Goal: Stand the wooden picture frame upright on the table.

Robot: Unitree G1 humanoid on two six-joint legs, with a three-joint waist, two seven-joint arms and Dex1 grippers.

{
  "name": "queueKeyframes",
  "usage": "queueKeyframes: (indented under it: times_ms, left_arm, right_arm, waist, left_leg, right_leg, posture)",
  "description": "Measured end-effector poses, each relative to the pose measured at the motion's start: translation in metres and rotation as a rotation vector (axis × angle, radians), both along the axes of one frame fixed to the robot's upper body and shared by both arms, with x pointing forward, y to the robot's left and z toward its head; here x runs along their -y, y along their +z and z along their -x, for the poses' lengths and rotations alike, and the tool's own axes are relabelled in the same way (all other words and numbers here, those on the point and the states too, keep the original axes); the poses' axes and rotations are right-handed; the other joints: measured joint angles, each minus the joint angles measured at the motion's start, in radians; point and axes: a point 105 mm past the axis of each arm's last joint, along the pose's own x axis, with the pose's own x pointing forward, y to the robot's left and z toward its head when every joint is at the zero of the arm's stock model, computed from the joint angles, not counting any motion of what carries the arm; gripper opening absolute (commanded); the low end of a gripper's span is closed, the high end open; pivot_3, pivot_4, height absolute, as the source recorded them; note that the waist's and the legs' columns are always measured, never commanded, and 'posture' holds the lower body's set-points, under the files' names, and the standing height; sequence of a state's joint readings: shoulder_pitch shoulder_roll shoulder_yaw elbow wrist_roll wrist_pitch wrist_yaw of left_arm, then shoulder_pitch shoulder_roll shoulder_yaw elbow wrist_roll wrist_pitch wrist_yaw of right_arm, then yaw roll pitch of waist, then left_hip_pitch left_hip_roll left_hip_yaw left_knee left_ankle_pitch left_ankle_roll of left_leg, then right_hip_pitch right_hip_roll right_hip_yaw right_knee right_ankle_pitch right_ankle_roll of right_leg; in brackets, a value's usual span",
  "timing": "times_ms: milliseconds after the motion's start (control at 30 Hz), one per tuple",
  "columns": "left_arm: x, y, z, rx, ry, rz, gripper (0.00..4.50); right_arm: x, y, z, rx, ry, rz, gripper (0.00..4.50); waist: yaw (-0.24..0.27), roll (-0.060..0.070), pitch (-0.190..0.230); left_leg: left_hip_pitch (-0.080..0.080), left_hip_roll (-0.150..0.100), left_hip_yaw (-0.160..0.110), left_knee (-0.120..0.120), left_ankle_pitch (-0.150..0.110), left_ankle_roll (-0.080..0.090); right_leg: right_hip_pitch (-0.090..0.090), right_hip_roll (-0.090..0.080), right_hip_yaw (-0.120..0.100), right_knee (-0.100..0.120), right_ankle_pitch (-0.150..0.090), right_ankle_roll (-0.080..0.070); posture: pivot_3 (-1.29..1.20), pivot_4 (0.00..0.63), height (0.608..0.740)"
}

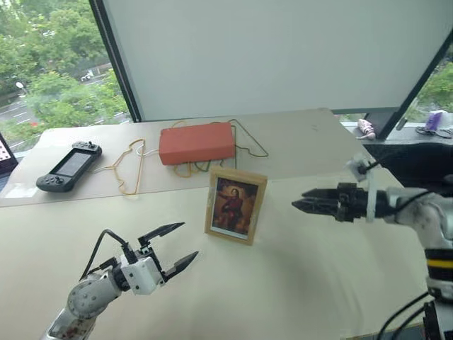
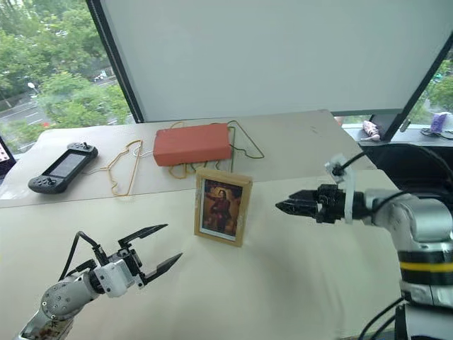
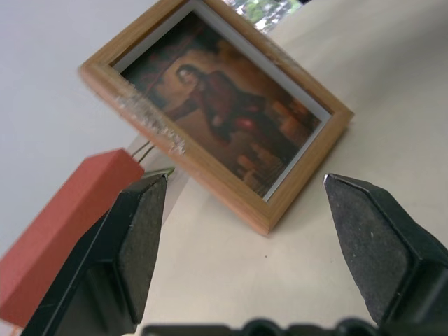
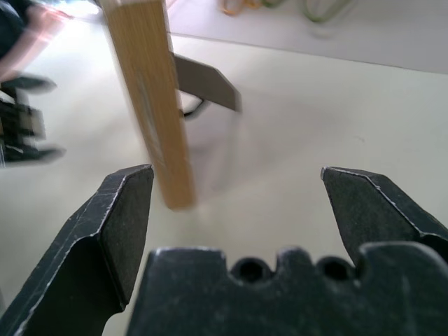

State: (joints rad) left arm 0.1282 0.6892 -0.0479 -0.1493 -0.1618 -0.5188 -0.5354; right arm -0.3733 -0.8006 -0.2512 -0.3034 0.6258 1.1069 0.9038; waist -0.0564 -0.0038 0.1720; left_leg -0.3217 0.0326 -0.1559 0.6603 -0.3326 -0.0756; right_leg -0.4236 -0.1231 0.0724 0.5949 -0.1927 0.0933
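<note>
One rect. light-wood picture frame [image 1: 236, 205] upright (prop stand behind) on matte table [image 1: 297, 283], both grippers apart, empty.

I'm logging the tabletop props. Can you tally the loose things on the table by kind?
Wooden picture frame: 1
Orange-red box: 1
Handheld game console: 1
Wire hangers: at least 2; those under the box overlap
Total: at least 5
</note>
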Motion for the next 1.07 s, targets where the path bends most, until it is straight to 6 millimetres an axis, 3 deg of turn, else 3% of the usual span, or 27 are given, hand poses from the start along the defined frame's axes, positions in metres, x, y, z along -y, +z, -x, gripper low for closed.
queueKeyframes:
  times_ms: [100, 133, 267, 367, 500, 633, 1067]
  left_arm:
    - [-0.01, 0.001, -0.014, -0.104, 0.169, 0.127, 3.85]
    - [-0.01, 0.002, -0.017, -0.147, 0.212, 0.182, 3.85]
    - [-0.01, 0.005, -0.022, -0.269, 0.338, 0.33, 3.85]
    - [-0.028, -0.005, -0.029, -0.329, 0.535, 0.413, 3.85]
    - [-0.038, -0.012, -0.039, -0.346, 0.694, 0.49, 3.85]
    - [-0.034, -0.02, -0.046, -0.382, 0.724, 0.544, 3.85]
    - [-0.029, -0.025, -0.051, -0.4, 0.732, 0.557, 3.85]
  right_arm:
    - [-0.021, -0.048, 0.023, -0.007, -0.126, 0.063, 4.43]
    - [-0.026, -0.066, 0.025, 0.004, -0.24, 0.079, 4.43]
    - [-0.018, -0.089, 0.028, 0.114, -0.656, 0.125, 4.43]
    - [-0.021, -0.085, 0.033, 0.283, -0.756, 0.182, 4.43]
    - [-0.031, -0.081, 0.029, 0.417, -0.801, 0.171, 4.43]
    - [-0.02, -0.089, 0.022, 0.433, -0.859, 0.197, 4.43]
    - [-0.002, -0.074, 0.013, 0.501, -0.931, 0.186, 4.43]
  waist:
    - [0.007, -0.001, 0.0]
    - [0.008, -0.001, 0.0]
    - [0.013, -0.001, -0.002]
    - [0.01, -0.001, -0.002]
    - [0.011, -0.003, -0.003]
    - [0.014, -0.003, -0.003]
    - [0.012, -0.003, -0.003]
  left_leg:
    - [0.0, 0.0, 0.0, 0.0, 0.0, -0.001]
    - [0.0, 0.0, 0.001, 0.001, 0.002, -0.003]
    - [0.002, 0.0, 0.001, 0.001, 0.006, -0.011]
    - [0.004, 0.0, 0.001, 0.001, 0.006, -0.012]
    - [0.004, 0.0, 0.001, 0.0, 0.007, -0.012]
    - [0.004, 0.0, 0.001, 0.0, 0.007, -0.012]
    - [0.003, 0.0, 0.0, -0.001, 0.006, -0.011]
  right_leg:
    - [0.001, 0.0, 0.0, 0.002, 0.0, 0.0]
    - [0.001, 0.0, 0.001, 0.002, 0.0, -0.001]
    - [0.001, -0.001, 0.001, 0.002, 0.001, 0.0]
    - [0.001, -0.001, 0.001, 0.002, 0.001, -0.001]
    - [0.001, -0.001, 0.001, 0.001, 0.002, -0.003]
    - [0.001, -0.001, 0.001, 0.0, 0.002, -0.003]
    - [0.001, -0.001, 0.0, 0.0, 0.001, -0.004]
  posture:
    - [0.0, 0.15, 0.74]
    - [0.0, 0.15, 0.74]
    - [0.0, 0.15, 0.74]
    - [0.0, 0.15, 0.74]
    - [0.0, 0.15, 0.74]
    - [0.0, 0.15, 0.74]
    - [0.0, 0.15, 0.74]
